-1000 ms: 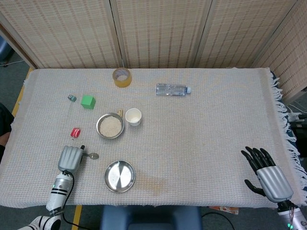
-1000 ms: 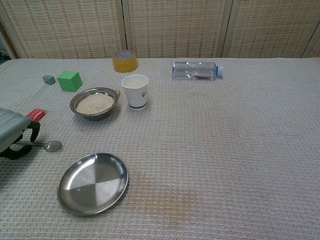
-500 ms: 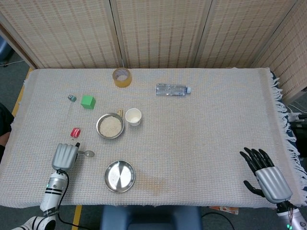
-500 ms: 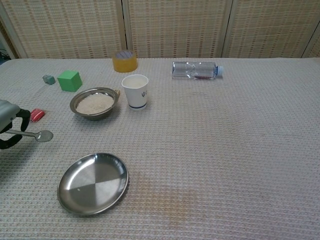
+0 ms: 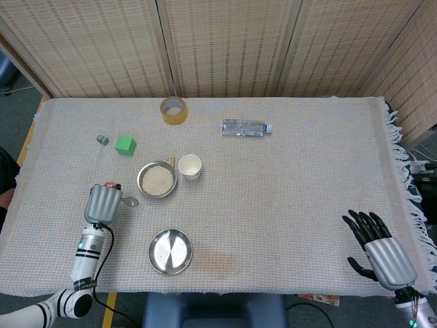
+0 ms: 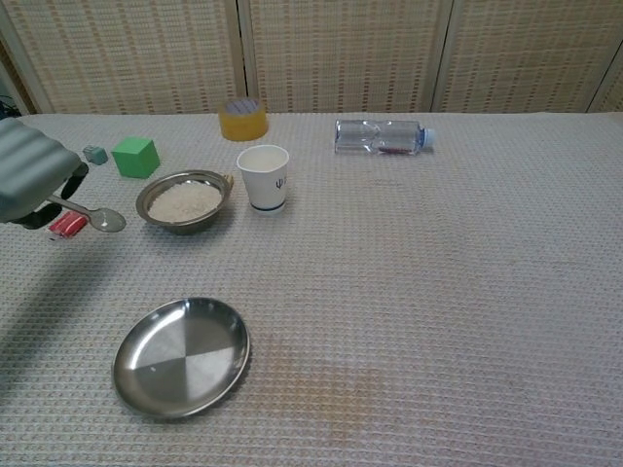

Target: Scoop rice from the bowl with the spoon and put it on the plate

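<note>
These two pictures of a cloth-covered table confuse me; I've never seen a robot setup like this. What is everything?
Both pictures come from the robot's own cameras: one looks down from its head, one looks forward from its chest. It has two arms ending in human-like hands. The left hand holds a metal spoon, raised beside the steel bowl of rice. The right hand hovers open above the table's near right corner, holding nothing. An empty round steel plate lies nearer the robot. Also on the cloth: a white paper cup, a clear plastic bottle on its side, a yellowish tape roll, a green cube and a small red object.
</note>
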`<action>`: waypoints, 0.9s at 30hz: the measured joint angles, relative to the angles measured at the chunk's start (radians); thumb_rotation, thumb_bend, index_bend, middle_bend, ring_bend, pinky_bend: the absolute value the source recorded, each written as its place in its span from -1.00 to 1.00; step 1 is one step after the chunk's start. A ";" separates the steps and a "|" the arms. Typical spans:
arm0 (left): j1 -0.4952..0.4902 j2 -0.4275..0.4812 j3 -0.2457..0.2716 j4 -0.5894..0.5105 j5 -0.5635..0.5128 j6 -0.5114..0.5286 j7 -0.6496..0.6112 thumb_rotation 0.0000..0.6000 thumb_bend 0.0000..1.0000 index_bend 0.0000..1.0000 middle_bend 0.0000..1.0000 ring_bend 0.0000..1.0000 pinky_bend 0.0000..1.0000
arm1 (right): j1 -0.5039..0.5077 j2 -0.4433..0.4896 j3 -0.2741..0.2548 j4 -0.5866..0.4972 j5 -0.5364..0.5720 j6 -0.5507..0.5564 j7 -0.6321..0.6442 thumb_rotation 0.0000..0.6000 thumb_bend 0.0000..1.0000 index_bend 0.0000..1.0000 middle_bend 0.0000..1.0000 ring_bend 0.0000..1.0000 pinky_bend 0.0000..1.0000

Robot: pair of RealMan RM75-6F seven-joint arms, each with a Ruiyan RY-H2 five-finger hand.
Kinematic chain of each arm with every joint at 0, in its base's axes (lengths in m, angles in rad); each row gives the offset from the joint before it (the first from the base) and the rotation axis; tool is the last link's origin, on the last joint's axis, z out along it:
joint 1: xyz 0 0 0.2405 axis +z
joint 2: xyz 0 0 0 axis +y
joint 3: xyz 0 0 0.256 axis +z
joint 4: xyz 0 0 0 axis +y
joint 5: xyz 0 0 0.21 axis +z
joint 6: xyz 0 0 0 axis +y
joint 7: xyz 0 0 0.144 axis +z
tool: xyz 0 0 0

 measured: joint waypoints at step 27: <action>-0.273 -0.241 -0.046 0.352 -0.147 0.058 0.374 1.00 -0.24 0.36 1.00 1.00 1.00 | -0.001 0.029 0.011 -0.011 0.035 -0.007 0.020 1.00 -0.63 -1.00 -1.00 -1.00 -1.00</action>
